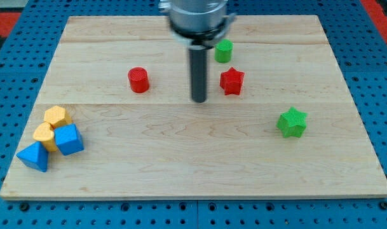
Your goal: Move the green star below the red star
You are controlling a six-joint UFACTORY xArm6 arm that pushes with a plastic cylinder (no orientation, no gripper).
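Note:
The green star (291, 122) lies on the wooden board at the view's right, below and to the right of the red star (231, 81). My tip (199, 100) stands on the board just left of the red star, a small gap between them. It is well left of and above the green star, touching no block.
A green cylinder (224, 51) sits above the red star. A red cylinder (138, 79) lies left of my tip. Two yellow blocks (56, 117) (44, 133), a blue cube (69, 139) and a blue triangular block (33, 156) cluster at the lower left.

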